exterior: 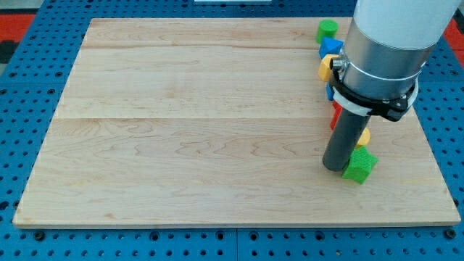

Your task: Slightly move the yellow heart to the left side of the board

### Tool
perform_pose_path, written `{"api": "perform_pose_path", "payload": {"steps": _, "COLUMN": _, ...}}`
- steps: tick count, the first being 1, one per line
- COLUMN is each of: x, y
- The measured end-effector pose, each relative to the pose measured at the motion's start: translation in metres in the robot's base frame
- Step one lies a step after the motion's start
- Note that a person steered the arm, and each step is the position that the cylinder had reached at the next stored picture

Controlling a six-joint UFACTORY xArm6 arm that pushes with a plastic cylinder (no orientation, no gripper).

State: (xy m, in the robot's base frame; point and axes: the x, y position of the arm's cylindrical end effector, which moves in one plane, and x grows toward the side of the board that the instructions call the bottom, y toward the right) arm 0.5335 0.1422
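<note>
Barely begun: no hand, only my tip point(335, 167) touching a green block point(359, 164) on the worktop point(196, 145), holding nothing, with the yellow heart point(363, 136) seemingly half-hidden behind the rod, unmoved.

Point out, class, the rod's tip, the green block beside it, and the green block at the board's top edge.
my tip point(335, 168): camera view, rod's very bottom end.
green block point(359, 165): camera view, its top face, beside the tip.
green cylinder point(328, 30): camera view, its top face.

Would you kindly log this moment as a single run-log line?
my tip: touching green block on its left | yellow heart-shaped block: partly hidden behind arm, right part of wooden board
</note>
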Motion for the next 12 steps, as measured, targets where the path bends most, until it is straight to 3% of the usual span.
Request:
{"api": "perform_pose_path", "payload": {"steps": 2, "x": 0.071, "y": 0.026}}
{"api": "perform_pose_path", "payload": {"steps": 4, "x": 0.044, "y": 0.123}}
{"api": "perform_pose_path", "payload": {"steps": 7, "x": 0.041, "y": 0.184}}
{"api": "perform_pose_path", "payload": {"steps": 12, "x": 0.022, "y": 0.194}}
